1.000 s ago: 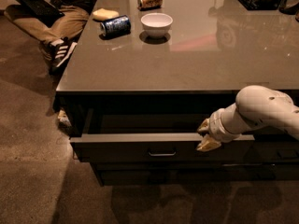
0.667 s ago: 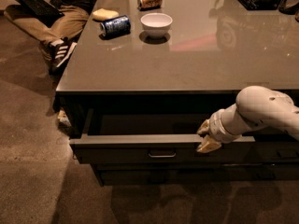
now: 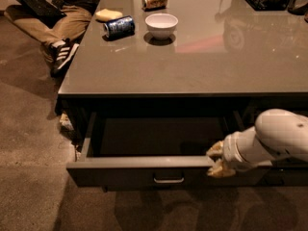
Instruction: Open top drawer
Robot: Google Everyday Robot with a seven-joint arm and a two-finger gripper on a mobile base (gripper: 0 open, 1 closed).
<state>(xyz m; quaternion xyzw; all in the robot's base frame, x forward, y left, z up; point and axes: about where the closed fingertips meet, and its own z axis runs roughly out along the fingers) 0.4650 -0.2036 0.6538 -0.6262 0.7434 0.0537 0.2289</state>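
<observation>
Hand: the hand (image 3: 216,160) sits at the top drawer's front, right of centre. Its tan fingers (image 3: 215,149) straddle and pinch the panel's upper edge.
Top drawer: the top drawer (image 3: 120,173) is pulled out beneath the worktop (image 3: 192,66). Its metal loop handle (image 3: 168,179) is just left of the hand.
Hidden: the drawer interior is dark. The white arm (image 3: 279,138) covers the front's right end and is cut off at the frame edge.
Writing: the lettering on the blue can (image 3: 119,26), lying beside the white bowl (image 3: 161,24), is unreadable.

A white bowl (image 3: 160,25) is carried by the grey surface (image 3: 192,66), a blue can (image 3: 119,26) just left of it, the claw (image 3: 216,160) well in front.
</observation>
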